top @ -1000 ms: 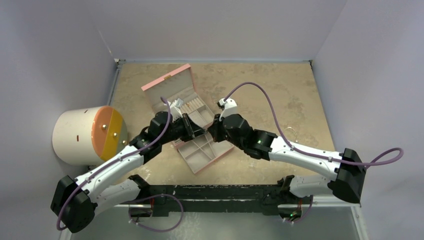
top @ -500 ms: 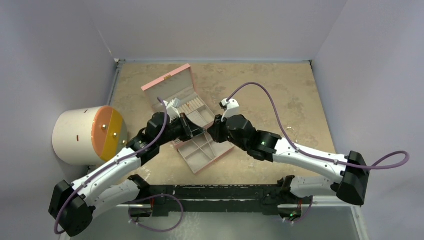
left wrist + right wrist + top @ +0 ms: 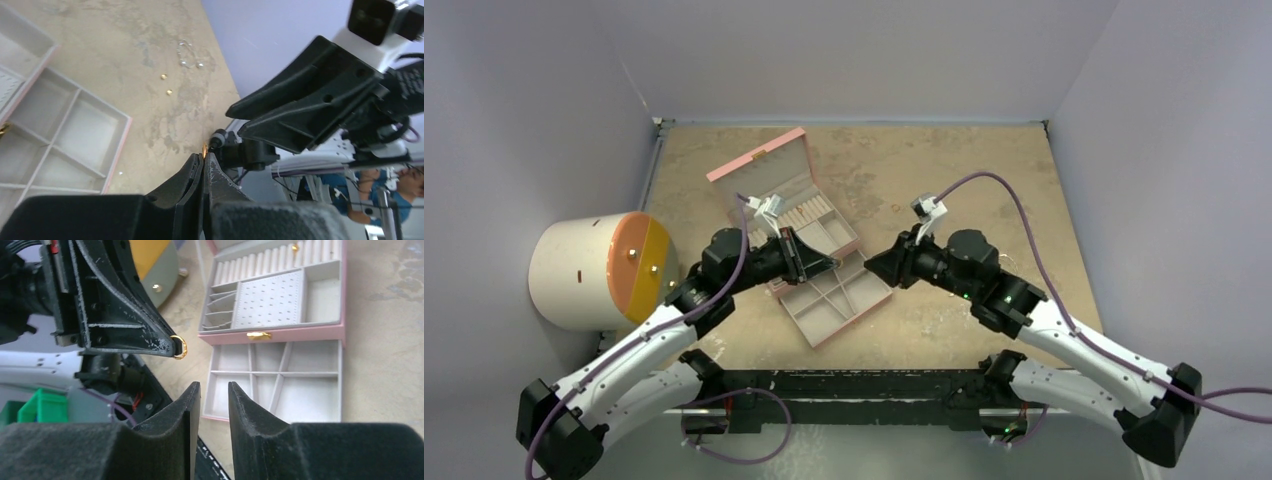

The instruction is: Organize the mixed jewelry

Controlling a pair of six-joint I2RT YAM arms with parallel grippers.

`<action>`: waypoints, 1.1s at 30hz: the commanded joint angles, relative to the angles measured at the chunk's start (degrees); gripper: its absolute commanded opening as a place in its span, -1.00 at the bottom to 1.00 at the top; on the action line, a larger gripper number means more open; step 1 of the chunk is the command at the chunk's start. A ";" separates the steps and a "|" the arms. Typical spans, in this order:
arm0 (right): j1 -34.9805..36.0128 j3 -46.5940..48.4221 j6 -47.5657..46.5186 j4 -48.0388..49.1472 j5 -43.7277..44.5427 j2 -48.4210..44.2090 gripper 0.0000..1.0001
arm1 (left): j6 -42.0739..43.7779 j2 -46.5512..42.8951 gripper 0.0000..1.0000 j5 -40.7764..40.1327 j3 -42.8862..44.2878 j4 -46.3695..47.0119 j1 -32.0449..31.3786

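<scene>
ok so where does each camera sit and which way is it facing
Top external: above and behind the bases, looking down at the table; left arm and right arm flank the pink jewelry box.
Left wrist: on the left arm, looking along the shut left jaws, which pinch a gold ring, toward the right jaws.
Right wrist: on the right arm, looking past the open right jaws at the left jaws.
Shared: both wrist views show the ring and box.
</scene>
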 commanded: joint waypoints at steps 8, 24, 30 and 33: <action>-1.83 -0.39 1.63 13.53 -22.82 -3.55 -0.34 | -1.57 -3.59 -1.00 17.13 -0.21 17.00 0.02; -1.79 1.71 5.48 21.35 -27.43 -2.40 -0.33 | -4.61 -3.75 -1.00 21.67 -1.03 24.26 -0.55; -1.79 1.91 6.36 22.13 -27.13 -1.72 -0.38 | -4.97 -4.03 -1.00 21.78 -1.47 25.70 -0.60; -1.79 1.61 6.80 22.71 -26.71 -1.61 -0.40 | -5.08 -3.96 -1.00 21.83 -1.78 26.24 -0.61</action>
